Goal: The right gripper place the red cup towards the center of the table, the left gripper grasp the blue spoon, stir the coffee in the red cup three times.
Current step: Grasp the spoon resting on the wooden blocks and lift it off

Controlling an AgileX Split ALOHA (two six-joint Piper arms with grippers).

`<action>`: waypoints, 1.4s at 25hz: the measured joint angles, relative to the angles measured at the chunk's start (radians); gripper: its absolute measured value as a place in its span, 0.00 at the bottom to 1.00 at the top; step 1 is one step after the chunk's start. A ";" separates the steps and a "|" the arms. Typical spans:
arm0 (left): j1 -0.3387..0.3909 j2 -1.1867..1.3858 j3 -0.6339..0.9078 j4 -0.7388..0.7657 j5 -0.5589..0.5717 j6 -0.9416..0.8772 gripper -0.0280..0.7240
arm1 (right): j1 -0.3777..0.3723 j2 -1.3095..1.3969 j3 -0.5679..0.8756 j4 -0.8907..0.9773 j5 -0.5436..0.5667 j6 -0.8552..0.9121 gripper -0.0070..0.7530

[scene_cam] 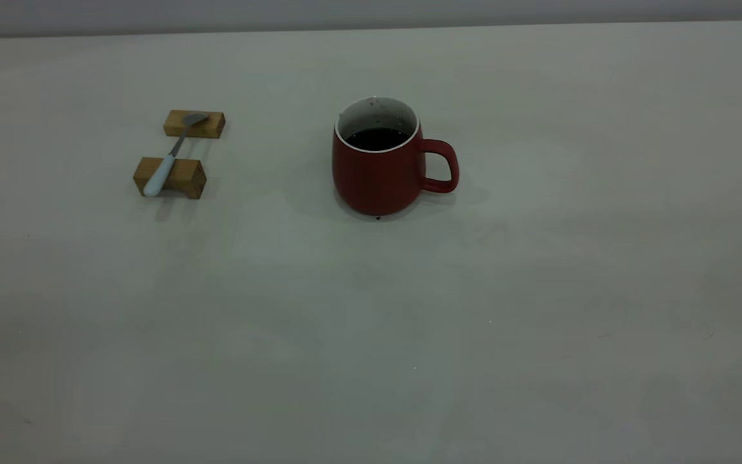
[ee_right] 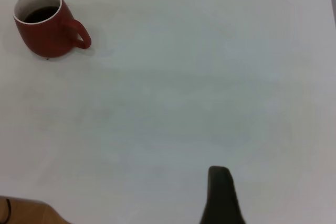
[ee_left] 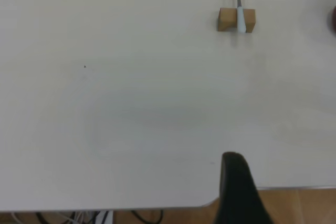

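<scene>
Red cup (scene_cam: 377, 171) with coffee (scene_cam: 376, 138) upright on counter (scene_cam: 538, 290). Blue spoon (scene_cam: 168, 156) bridges two wooden blocks (scene_cam: 171, 177), well left of cup. Left end effector (ee_left: 237, 192) and right end effector (ee_right: 220, 198): only one black finger each visible, open or closed unclear.

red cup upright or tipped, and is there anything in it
Upright. The red cup stands on its base on the table, rim level, handle to one side. Dark coffee sits inside, well below the rim.

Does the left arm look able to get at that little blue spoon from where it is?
Probably yes. The blue spoon lies across two wooden blocks, raised off the table, with nothing between it and the left gripper, which sits back at the table's edge.
</scene>
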 joint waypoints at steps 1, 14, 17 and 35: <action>0.000 0.000 0.000 0.014 0.000 -0.009 0.72 | 0.000 0.000 0.000 0.000 0.000 0.000 0.78; 0.000 0.203 -0.104 0.019 -0.092 -0.015 0.72 | 0.000 0.000 0.000 0.000 0.000 0.000 0.78; 0.000 0.425 -0.161 0.018 -0.177 -0.018 0.73 | 0.000 0.000 0.000 0.000 0.000 0.000 0.78; -0.129 1.912 -0.684 -0.053 -0.588 0.004 0.91 | 0.000 0.000 0.000 0.000 0.000 0.000 0.78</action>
